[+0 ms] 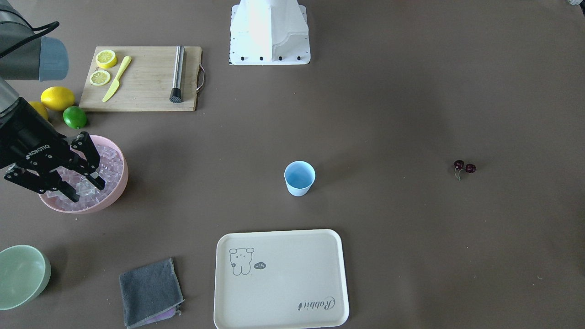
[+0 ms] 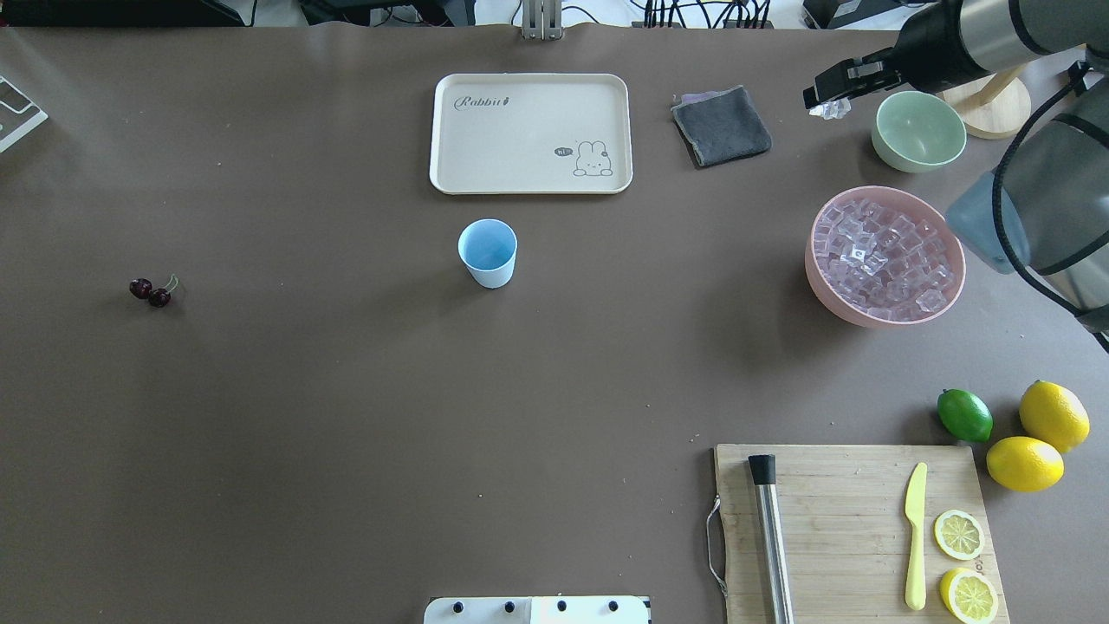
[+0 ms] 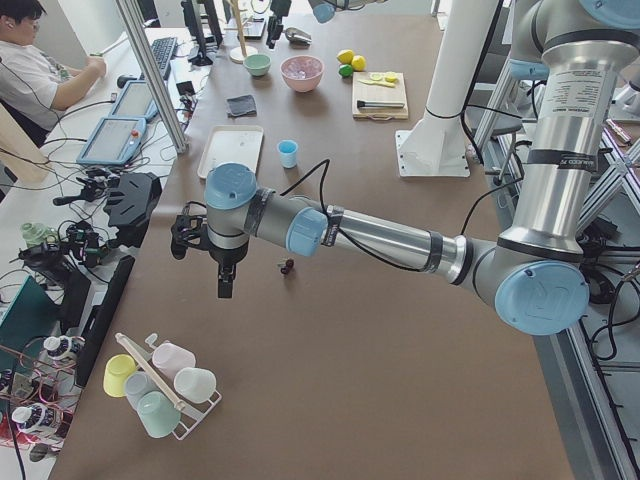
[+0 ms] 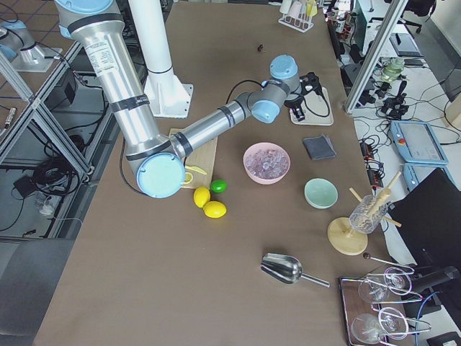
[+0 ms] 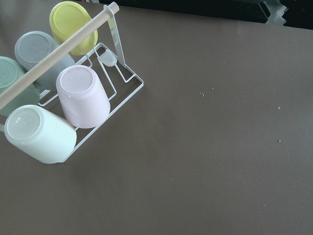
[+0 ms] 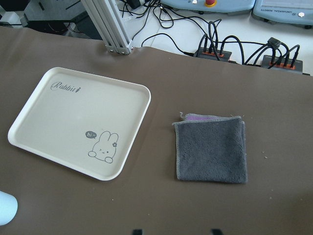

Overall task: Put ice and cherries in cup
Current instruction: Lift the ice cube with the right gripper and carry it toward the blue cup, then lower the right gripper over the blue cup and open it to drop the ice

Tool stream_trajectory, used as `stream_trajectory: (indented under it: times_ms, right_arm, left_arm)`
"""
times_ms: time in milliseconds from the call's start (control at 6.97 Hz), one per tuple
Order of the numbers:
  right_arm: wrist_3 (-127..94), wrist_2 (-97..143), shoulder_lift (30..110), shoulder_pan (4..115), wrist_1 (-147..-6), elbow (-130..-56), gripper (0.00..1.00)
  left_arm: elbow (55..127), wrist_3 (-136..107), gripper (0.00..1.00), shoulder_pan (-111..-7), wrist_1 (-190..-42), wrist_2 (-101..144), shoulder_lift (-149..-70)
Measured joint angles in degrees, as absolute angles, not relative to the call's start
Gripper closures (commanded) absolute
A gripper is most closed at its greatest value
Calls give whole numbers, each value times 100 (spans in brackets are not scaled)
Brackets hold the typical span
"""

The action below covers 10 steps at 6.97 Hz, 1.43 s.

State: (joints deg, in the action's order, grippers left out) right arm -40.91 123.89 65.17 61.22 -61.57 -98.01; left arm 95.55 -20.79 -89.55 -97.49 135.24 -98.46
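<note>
The light blue cup [image 2: 488, 251] stands upright mid-table and also shows in the front view [image 1: 300, 177]. The two dark cherries [image 2: 151, 291] lie on the table far to its left. Clear ice cubes [image 2: 884, 251] fill the pink bowl [image 2: 814, 269]. My right gripper [image 2: 827, 102] is raised above the table and shut on one ice cube [image 2: 832, 109]. In the front view the right gripper [image 1: 87, 188] hangs over the pink bowl [image 1: 119, 183]. My left gripper [image 3: 222, 288] shows only in the exterior left view, near the cherries [image 3: 288, 266]. I cannot tell if it is open.
A cream tray [image 2: 450, 130] and a grey cloth [image 2: 722, 126] lie beyond the cup. A pale green bowl [image 2: 918, 130] stands beside the pink one. A cutting board [image 2: 832, 520] carries a knife, lemon slices and a metal muddler; a lime [image 2: 964, 414] and lemons lie beside it. A cup rack [image 5: 122, 73] shows under the left wrist.
</note>
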Motion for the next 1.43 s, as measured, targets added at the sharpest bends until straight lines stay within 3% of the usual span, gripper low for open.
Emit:
stream_trajectory:
  times_ms: [861,1435]
  right_arm:
    - [-4972,10672,4933,4302,-6847,-9242,100]
    - [-5379,9702,3992,3489,-6801,-8432,100]
  left_arm:
    - [9601,-2074,2,-8939,-9756,13561,-9846]
    - [9591,-2072,2,-8942,-9756,13562,-9788]
